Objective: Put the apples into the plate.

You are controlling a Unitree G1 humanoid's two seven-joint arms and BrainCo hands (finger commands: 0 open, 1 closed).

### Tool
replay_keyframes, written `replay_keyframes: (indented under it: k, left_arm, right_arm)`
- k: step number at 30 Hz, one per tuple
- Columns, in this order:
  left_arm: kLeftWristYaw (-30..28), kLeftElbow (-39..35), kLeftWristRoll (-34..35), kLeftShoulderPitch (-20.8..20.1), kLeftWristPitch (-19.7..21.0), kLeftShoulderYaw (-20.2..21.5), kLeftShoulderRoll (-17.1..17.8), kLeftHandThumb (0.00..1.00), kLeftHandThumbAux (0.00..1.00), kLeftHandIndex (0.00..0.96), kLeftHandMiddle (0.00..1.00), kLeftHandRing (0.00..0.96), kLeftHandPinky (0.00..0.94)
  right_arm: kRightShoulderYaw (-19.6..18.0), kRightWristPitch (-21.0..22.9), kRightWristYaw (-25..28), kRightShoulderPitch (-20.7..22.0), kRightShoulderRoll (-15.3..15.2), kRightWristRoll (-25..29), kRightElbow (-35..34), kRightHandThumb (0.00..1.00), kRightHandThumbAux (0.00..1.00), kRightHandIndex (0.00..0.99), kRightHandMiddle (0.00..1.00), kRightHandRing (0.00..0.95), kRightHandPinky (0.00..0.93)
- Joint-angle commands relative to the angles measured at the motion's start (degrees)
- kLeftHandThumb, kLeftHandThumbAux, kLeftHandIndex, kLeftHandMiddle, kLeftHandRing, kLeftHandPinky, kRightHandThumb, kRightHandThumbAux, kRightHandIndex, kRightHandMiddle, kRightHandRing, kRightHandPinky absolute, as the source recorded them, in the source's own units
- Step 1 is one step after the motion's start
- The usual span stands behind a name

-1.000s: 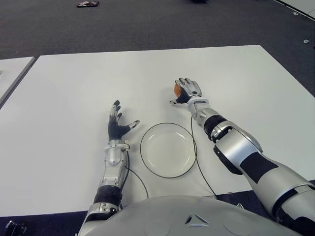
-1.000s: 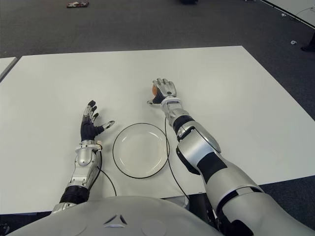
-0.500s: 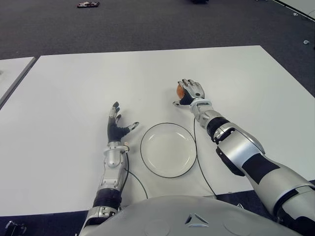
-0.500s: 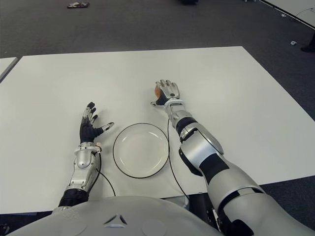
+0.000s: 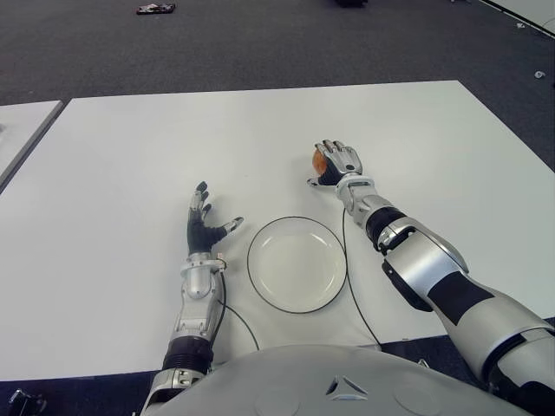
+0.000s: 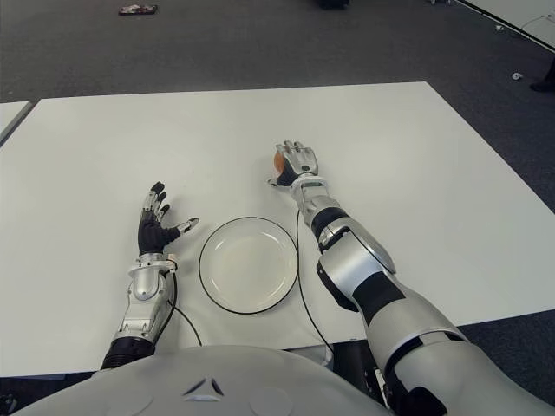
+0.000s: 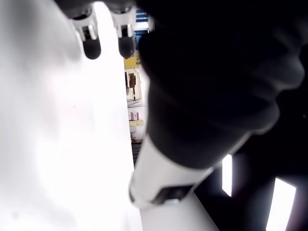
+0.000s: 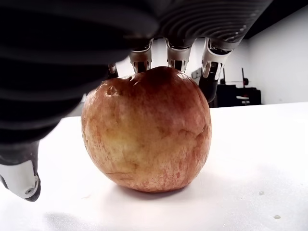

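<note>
1. Compared with a second back, our right hand (image 5: 336, 161) has crept a touch farther out and to the right over the apple (image 5: 318, 159), and our left hand (image 5: 205, 224) has slid a bit back toward us. Nothing else on the table (image 5: 130, 156) has shifted except the apple, slightly to the right.

2. Where things are now: the apple sits on the white table, beyond the plate (image 5: 297, 263) and slightly to its right, clearly apart from the rim. We only see one apple, whatever the task wording says.

3. Right hand state: the wrist view shows the fingertips (image 8: 211, 67) arched over the top of the apple (image 8: 147, 130) with the thumb (image 8: 19, 175) low on one side. Fingers are draped over it, but we'd call this cupping, not a real clamp yet. The apple looks like it's resting on the table under its own weight.

4. Left hand shows just left of the plate, fingers spread, holding nothing. Idle.

5. How we'd do this step well: curl the fingers down past the widest part of the apple and bring the thumb in against the opposite side before lifting. It's round and smooth, so a grip that only touches the top will probably let it roll out.

6. Then lift enough to clear the plate rim, bring it back toward us over the middle of the plate, and set it down low so it doesn't roll off.
</note>
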State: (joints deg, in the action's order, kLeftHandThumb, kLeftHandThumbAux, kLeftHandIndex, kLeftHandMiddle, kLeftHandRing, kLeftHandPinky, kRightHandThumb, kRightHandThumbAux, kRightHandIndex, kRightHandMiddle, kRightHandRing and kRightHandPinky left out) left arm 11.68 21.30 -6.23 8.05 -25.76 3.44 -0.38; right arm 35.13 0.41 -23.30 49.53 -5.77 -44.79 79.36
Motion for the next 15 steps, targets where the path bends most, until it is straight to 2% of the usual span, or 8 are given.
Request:
replay_keyframes:
  k: [1, 15]
  left_arm:
    - [0.6, -0.4, -0.7, 0.7, 1.1, -0.1, -0.1, 0.000, 0.478, 0.000, 0.021, 0.022, 0.045]
    - [0.5, -1.4, -0.7, 1.4, 1.8, -0.1, 0.0, 0.000, 0.487, 0.000, 0.017, 0.020, 0.040]
  right_arm:
    - [0.2, 1.1, 1.7, -3.2, -0.7, -0.7, 1.4, 0.181, 0.565, 0.000, 0.063, 0.096, 0.193]
    - [0.4, 1.6, 2.4, -4.3, -1.1, -1.0, 1.5, 0.245, 0.576, 0.030, 0.189, 0.227, 0.303]
